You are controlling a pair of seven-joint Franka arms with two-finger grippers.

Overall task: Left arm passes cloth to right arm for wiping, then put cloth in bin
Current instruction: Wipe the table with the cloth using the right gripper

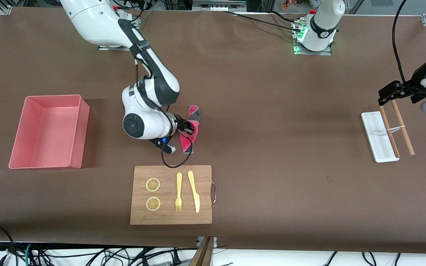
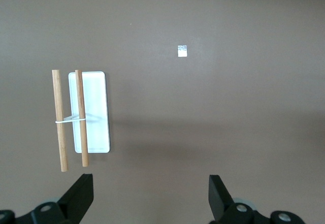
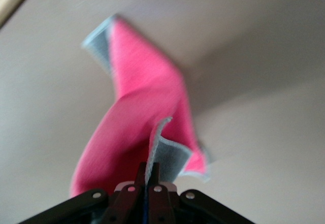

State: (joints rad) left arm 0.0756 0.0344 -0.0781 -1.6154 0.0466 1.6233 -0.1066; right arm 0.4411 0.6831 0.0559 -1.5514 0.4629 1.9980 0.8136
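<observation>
Right claw (image 1: 189,129): frame centre, clenched on the cloth (image 1: 190,130), wrist tilted.
Left claw (image 2: 151,196): released, waiting; wrist view alone shows jaws apart.

In the left wrist view, the left gripper (image 2: 147,203) shows only as two dark fingertips rising from the lower edge; its body is cut off. In the front view the left arm runs out of frame at the table's end, so I can't follow it to its base.

The right gripper (image 3: 147,186) is cropped too: only the pinched finger ends show in its wrist view. The cloth (image 3: 139,127) ahead of those fingers is blurred, its weave unreadable.

In the front view the right gripper's fingers (image 1: 188,127) show where they meet the cloth.

The small pale square (image 2: 183,51) on the table ahead of the left gripper is too small to identify.
</observation>
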